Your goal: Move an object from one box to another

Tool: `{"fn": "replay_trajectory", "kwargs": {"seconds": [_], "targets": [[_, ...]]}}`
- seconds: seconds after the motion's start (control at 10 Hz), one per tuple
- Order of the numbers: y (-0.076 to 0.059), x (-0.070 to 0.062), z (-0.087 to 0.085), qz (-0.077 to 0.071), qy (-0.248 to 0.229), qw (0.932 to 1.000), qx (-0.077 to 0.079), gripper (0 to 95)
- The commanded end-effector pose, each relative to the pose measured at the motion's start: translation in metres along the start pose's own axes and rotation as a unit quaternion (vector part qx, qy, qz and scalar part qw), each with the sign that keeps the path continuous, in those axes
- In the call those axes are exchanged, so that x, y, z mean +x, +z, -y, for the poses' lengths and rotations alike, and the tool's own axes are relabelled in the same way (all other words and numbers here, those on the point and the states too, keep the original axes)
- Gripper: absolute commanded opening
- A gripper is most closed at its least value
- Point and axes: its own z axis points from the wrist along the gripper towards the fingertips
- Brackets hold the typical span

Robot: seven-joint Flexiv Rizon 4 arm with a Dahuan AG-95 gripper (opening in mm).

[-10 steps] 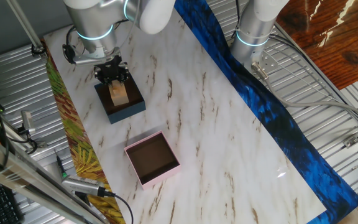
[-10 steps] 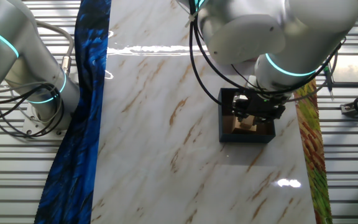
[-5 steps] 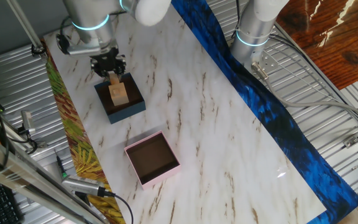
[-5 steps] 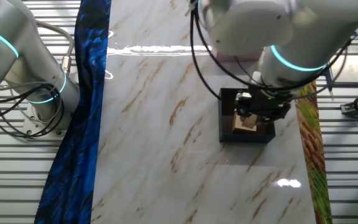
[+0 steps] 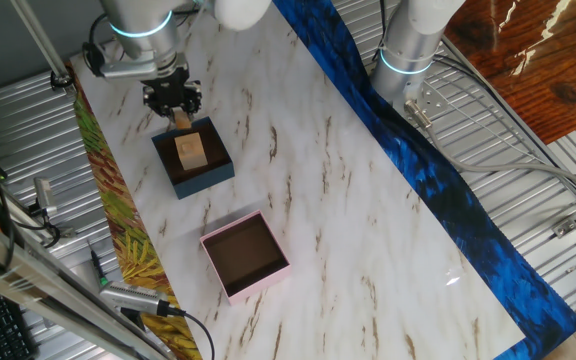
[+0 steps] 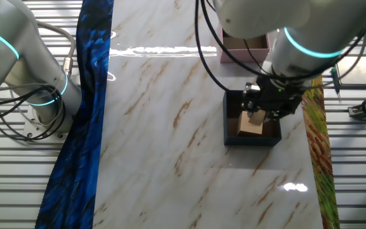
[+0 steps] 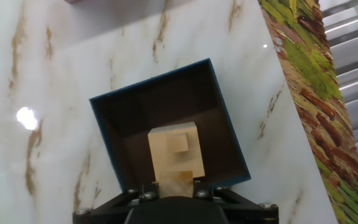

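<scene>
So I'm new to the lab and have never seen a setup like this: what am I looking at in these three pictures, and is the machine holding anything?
It is a robot arm at a marble-patterned table. Two pictures come from fixed cameras on different sides; the third looks down from the arm's hand. On the table sit a navy-blue box and an empty pink box. A pale wooden block is in the blue box. The claw hangs over that box's edge with something pale between its fingers, a small piece separate from the block; I cannot tell how firmly it grips. A second arm's base stands beside the table.
</scene>
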Motion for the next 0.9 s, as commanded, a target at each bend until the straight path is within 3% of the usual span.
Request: {"fn": "replay_trajectory", "kwargs": {"seconds": [0.1, 0.5, 0.9], "targets": [[0.0022, -0.0009, 0.0019, -0.003, 0.005, 1.0, 0.0, 0.0], [0.0022, -0.0009, 0.0019, -0.009, 0.007, 0.9999, 0.001, 0.0], [0.0022, -0.0009, 0.0019, -0.006, 0.024, 0.9997, 0.001, 0.0]]}}
